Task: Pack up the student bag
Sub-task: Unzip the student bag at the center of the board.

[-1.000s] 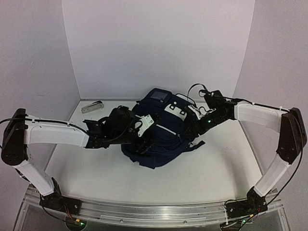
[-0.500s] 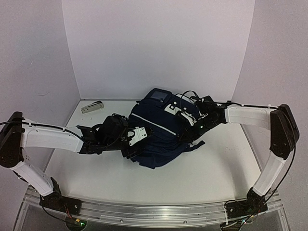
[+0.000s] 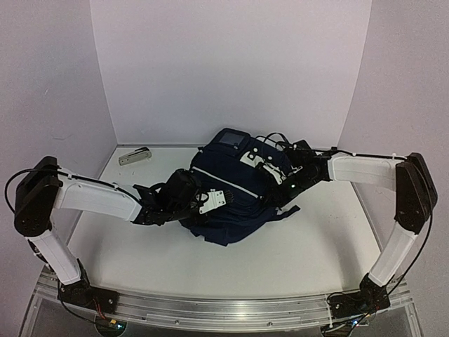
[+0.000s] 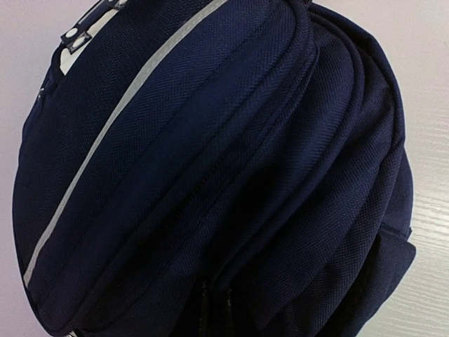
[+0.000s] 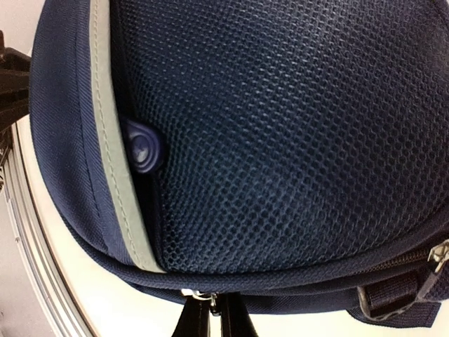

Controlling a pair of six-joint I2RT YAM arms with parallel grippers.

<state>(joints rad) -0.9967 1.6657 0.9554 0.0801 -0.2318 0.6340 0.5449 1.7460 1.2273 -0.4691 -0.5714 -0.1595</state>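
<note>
The large dark navy fabric backpack [image 3: 231, 217] lies toward the far edge of the white table [image 3: 316, 246]. The right gripper [image 3: 279, 189] is pinched closed at the bag's edge, while the left gripper [image 3: 214, 201] is too hidden to tell. This looks like opening the bag, so next it must be parted wide enough to load.

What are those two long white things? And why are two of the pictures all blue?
They are robot arms, a left arm and a right arm, bolted to a table. One camera looks down from above and behind them. The other two cameras sit on the wrists, so close to the bag that its blue cloth fills their pictures. The bag lies in the middle of the table, and a small grey thing lies at the back left. Each arm ends in a pincer. The right pincer is shut on the bag's edge, by a zip. The left pincer is at the bag's side; I can't tell if it grips.
</note>
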